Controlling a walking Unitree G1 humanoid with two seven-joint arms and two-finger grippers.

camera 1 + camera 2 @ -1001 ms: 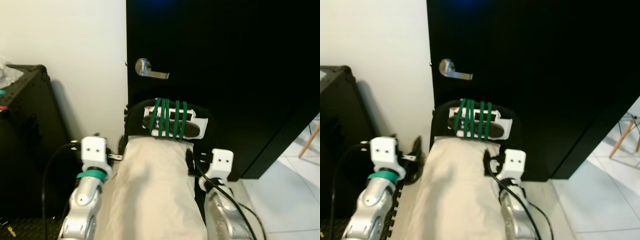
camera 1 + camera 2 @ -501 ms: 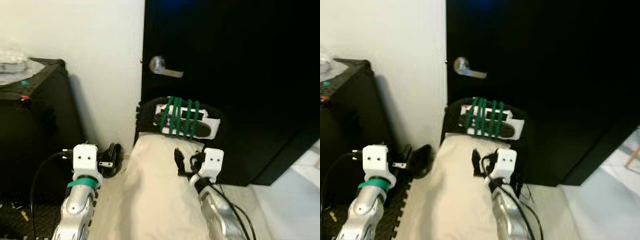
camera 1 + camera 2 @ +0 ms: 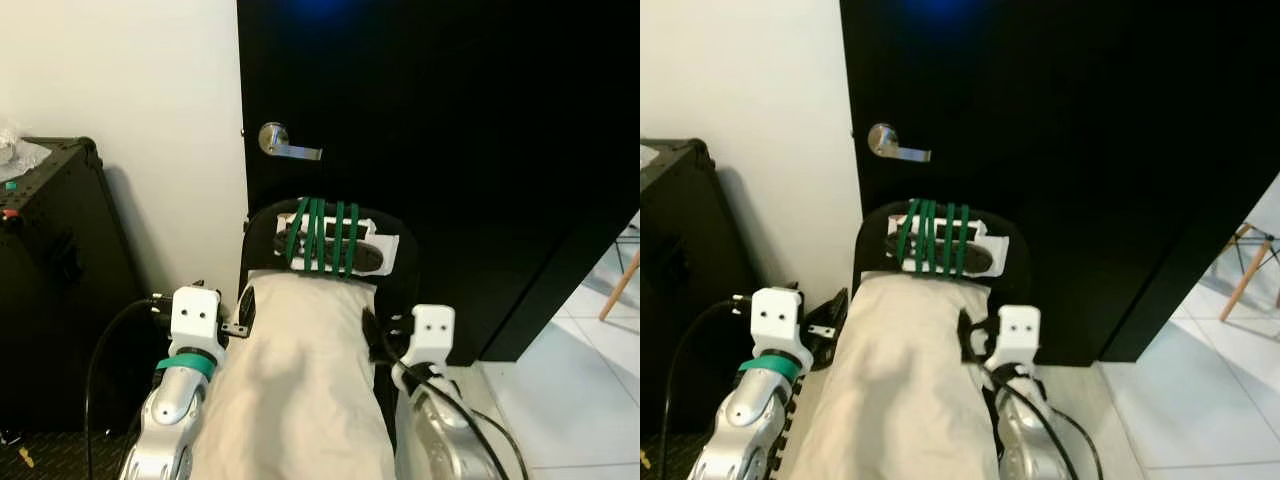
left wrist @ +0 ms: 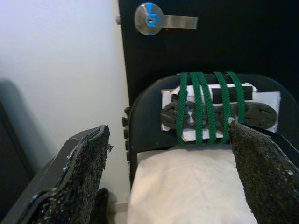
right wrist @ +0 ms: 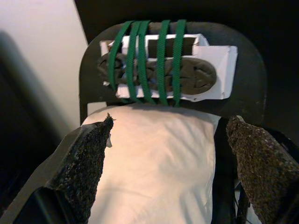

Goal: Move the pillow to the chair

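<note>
A long cream pillow (image 3: 300,390) lies lengthwise between my two arms. Its far end rests against the back of a black chair (image 3: 262,232), which carries a white plate and a dark pad under green straps (image 3: 322,240). My left gripper (image 3: 240,312) sits at the pillow's left edge near that far end. The right gripper (image 3: 375,340) sits at its right edge. In both wrist views the rough black fingers (image 4: 84,172) (image 5: 84,158) stand wide apart, open, with the pillow (image 5: 159,158) spread between and beneath them.
Behind the chair is a black door with a silver lever handle (image 3: 285,142), and a white wall to its left. A black case (image 3: 50,260) stands at the left. White floor tiles (image 3: 580,400) and a wooden leg (image 3: 620,285) lie to the right.
The head view swung and came back. The left gripper has closed in on the pillow's left edge. The right gripper has shifted from over the pillow out to its right edge.
</note>
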